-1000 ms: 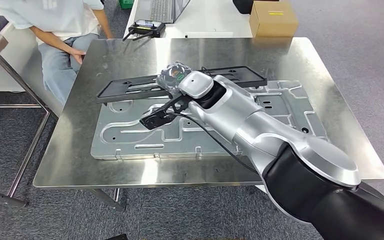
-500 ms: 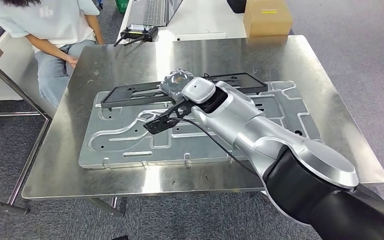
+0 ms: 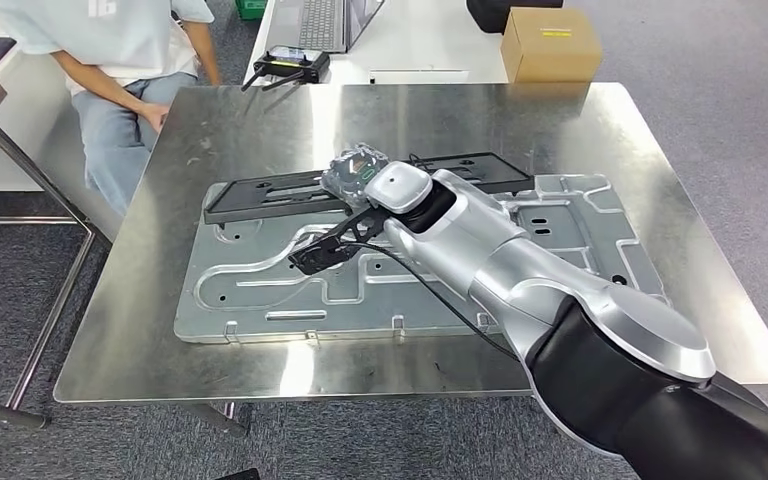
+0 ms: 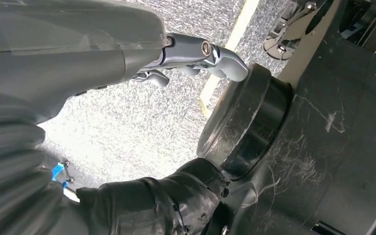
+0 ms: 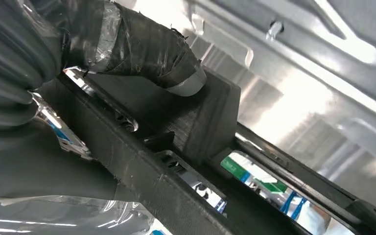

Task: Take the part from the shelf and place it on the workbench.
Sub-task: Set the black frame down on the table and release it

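A long black plastic part (image 3: 260, 196) is held up above the far side of a stamped grey metal plate (image 3: 260, 290) on the steel workbench (image 3: 620, 130). My right arm reaches in from the lower right, and my right hand (image 3: 355, 170), wrapped in clear film, grips the part near its middle. In the right wrist view the taped thumb (image 5: 147, 49) presses on a raised block of the black part (image 5: 205, 122), with the frame's rails running under the hand. My left hand (image 4: 196, 51) hangs over grey carpet with its fingers apart, holding nothing.
A person (image 3: 120, 60) sits at the workbench's far left corner. Behind the bench a white table carries a cardboard box (image 3: 550, 42), a laptop (image 3: 330, 20) and a black device (image 3: 285, 62). Bare steel lies to the right of the plate.
The whole picture has shifted a little, so the camera moved. My right hand stays on the black part at the same place over the plate.
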### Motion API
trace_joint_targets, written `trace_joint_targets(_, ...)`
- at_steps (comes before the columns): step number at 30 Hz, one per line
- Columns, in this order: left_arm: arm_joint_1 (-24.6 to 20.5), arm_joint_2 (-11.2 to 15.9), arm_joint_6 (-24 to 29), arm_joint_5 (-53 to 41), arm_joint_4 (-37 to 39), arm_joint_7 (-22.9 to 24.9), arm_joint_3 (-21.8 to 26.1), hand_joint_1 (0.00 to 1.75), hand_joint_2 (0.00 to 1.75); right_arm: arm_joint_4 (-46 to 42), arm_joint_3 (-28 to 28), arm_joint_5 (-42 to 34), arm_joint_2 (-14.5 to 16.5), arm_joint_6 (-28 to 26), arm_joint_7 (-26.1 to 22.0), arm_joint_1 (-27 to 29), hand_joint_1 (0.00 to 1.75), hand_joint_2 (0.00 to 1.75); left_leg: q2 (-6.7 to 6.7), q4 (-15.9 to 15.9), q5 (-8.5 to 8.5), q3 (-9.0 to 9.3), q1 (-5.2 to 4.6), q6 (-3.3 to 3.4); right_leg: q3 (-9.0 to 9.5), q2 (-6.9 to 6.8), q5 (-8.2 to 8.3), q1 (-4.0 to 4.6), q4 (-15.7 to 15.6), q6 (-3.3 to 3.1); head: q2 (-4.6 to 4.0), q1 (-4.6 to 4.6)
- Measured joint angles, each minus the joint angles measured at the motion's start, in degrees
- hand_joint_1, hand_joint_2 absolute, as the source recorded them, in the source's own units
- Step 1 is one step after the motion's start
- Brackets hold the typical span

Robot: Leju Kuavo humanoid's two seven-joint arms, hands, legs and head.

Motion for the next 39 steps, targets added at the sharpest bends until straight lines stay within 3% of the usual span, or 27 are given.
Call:
trace_joint_targets(1,0.03,-0.02,0.00,0.02,0.01,0.00,0.00,0.00,1.75,0.04,0.00,0.01,-0.06,0.00,-0.05,0.14,0.00,0.00,-0.03,0.14,-0.19,0.15,0.01,-0.04,0.73,-0.01,1.90,-0.01,-2.23,-0.12,0.00,0.00)
trace_joint_targets(2,0.05,-0.05,0.00,0.05,0.02,0.00,0.00,0.00,1.75,0.08,0.01,0.03,-0.11,-0.01,-0.09,0.20,0.00,0.00,-0.07,0.32,-0.45,0.30,0.01,-0.14,2.10,-0.03,4.02,-0.02,-5.73,-0.29,0.00,0.02)
trace_joint_targets(4,0.03,-0.09,0.01,0.20,0.03,0.02,0.01,0.00,0.87,0.09,0.01,0.06,-0.16,-0.03,-0.13,0.18,0.00,0.00,-0.14,0.75,-0.93,0.35,-0.19,-0.55,4.84,0.01,6.28,0.10,-11.67,-0.67,0.01,-0.03)
trace_joint_targets(6,0.05,-0.11,0.01,0.39,0.04,0.06,0.08,0.00,0.00,0.08,0.01,0.15,-0.19,-0.06,-0.23,0.25,0.00,0.00,-0.17,0.78,-1.02,0.29,-0.34,-1.10,5.79,0.15,6.16,0.29,-13.48,-0.99,0.01,-0.08)
trace_joint_targets(9,0.20,-0.07,0.02,0.60,0.04,0.10,0.44,0.00,0.00,0.09,0.01,0.39,-0.32,-0.11,-0.28,0.26,0.00,0.00,-0.10,1.33,-1.64,0.13,-0.19,-1.97,6.22,0.25,6.32,0.03,-14.13,-1.76,0.00,-0.14)
trace_joint_targets(11,0.23,0.03,0.03,0.78,0.05,0.14,0.68,0.00,0.00,0.09,0.01,0.43,-0.34,-0.12,-0.32,0.20,0.00,0.00,-0.01,5.71,-4.16,-1.75,-0.11,-2.49,6.61,0.21,6.36,-0.19,-14.40,-2.23,0.00,-0.39)
trace_joint_targets(13,0.33,0.14,0.06,1.04,0.07,0.20,0.78,0.00,0.00,0.10,0.01,0.43,-0.36,-0.08,-0.38,0.29,0.00,0.00,0.00,12.64,-7.00,-5.10,-0.06,-2.85,6.78,0.21,6.24,-0.11,-14.41,-2.52,0.00,-0.52)
trace_joint_targets(15,0.52,0.19,0.07,1.21,0.07,0.24,0.79,0.00,0.00,0.10,0.01,0.42,-0.42,-0.02,-0.41,0.50,0.00,0.00,0.00,15.12,-6.80,-6.65,-0.05,-2.92,6.88,0.25,6.16,0.00,-14.37,-2.62,0.00,-0.53)
trace_joint_targets(16,0.57,0.24,0.07,1.25,0.07,0.24,0.79,0.00,0.00,0.10,0.01,0.42,-0.45,0.00,-0.41,0.56,0.00,0.00,0.00,13.35,-5.30,-5.94,-0.06,-2.82,6.95,0.29,6.11,0.02,-14.35,-2.63,0.00,-0.53)
trace_joint_targets(18,0.55,0.41,0.10,1.33,0.07,0.25,0.84,0.00,0.00,0.10,0.01,0.42,-0.47,0.01,-0.41,0.54,0.00,0.00,-0.02,6.09,-1.73,-2.43,-0.15,-2.38,7.14,0.35,5.98,0.12,-14.32,-2.50,0.00,-0.51)
trace_joint_targets(20,0.47,0.65,0.16,1.44,0.07,0.27,0.89,0.00,0.00,0.10,0.01,0.43,-0.54,0.01,-0.41,0.41,0.00,0.00,-0.09,0.96,-0.35,0.15,-0.46,-1.84,7.10,0.37,5.89,0.28,-14.27,-2.15,0.00,-0.50)
trace_joint_targets(21,0.46,0.75,0.18,1.48,0.07,0.29,0.91,0.00,0.00,0.10,0.01,0.43,-0.60,0.01,-0.41,0.38,0.00,0.00,-0.14,0.32,-0.56,0.48,-0.64,-1.64,7.06,0.37,5.88,0.33,-14.30,-1.94,0.00,-0.49)
trace_joint_targets(24,0.55,0.86,0.20,1.55,0.05,0.34,0.92,0.00,0.00,0.10,0.01,0.43,-0.84,-0.01,-0.41,0.37,0.00,0.00,-0.09,-0.32,-0.26,0.82,-0.43,-0.85,6.90,0.28,5.41,0.38,-14.02,-1.11,0.00,-0.40)
trace_joint_targets(26,0.52,0.87,0.22,1.59,0.04,0.33,0.92,0.00,0.00,0.10,0.01,0.44,-0.99,-0.01,-0.42,0.24,0.00,0.00,0.01,-0.82,-0.01,1.18,-0.10,-0.31,5.82,0.12,3.59,0.43,-11.33,-0.56,0.00,-0.12)
trace_joint_targets(28,0.49,0.87,0.24,1.61,0.04,0.33,0.92,0.00,0.00,0.10,0.01,0.44,-1.06,0.01,-0.42,0.14,0.00,0.00,0.03,-0.87,0.00,1.23,-0.11,-0.15,4.98,0.04,2.28,0.38,-9.14,-0.38,0.00,0.09)
trace_joint_targets(30,0.49,0.87,0.24,1.61,0.04,0.33,0.92,0.00,0.00,0.10,0.01,0.44,-1.07,0.01,-0.42,0.14,0.00,0.00,0.03,-0.87,-0.01,1.23,-0.11,-0.13,4.86,0.04,2.15,0.36,-8.88,-0.37,0.00,0.10)
trace_joint_targets(32,0.57,0.89,0.33,1.64,0.04,0.33,0.92,0.00,0.00,0.10,0.01,0.44,-1.17,0.04,-0.41,0.30,0.00,0.00,0.06,-0.81,-0.05,1.23,-0.11,-0.06,2.68,0.02,0.68,0.20,-4.51,-0.23,0.00,0.10)
trace_joint_targets(34,0.84,1.00,0.55,1.77,0.04,0.32,0.92,0.00,0.00,0.15,0.01,0.44,-1.52,0.11,-0.42,0.49,0.00,0.00,0.02,-0.26,-0.27,1.17,-0.04,-0.24,3.15,-0.04,2.60,-0.17,-6.07,-0.20,0.00,0.12)
trace_joint_targets(36,1.05,1.19,0.71,1.95,0.04,0.29,0.92,0.00,0.00,0.17,0.01,0.46,-1.78,0.17,-0.42,0.44,0.00,0.00,-0.11,0.54,-0.49,0.75,-0.17,-0.78,6.17,-0.04,5.90,-0.26,-12.74,-0.48,0.01,0.06)
trace_joint_targets(39,1.24,1.42,0.72,2.12,0.04,0.25,0.92,0.00,0.00,0.17,0.01,0.53,-1.89,0.22,-0.41,0.43,0.00,0.00,-0.14,0.70,-0.33,0.27,-0.19,-1.67,6.31,0.10,6.31,-0.03,-13.68,-1.21,0.00,0.04)
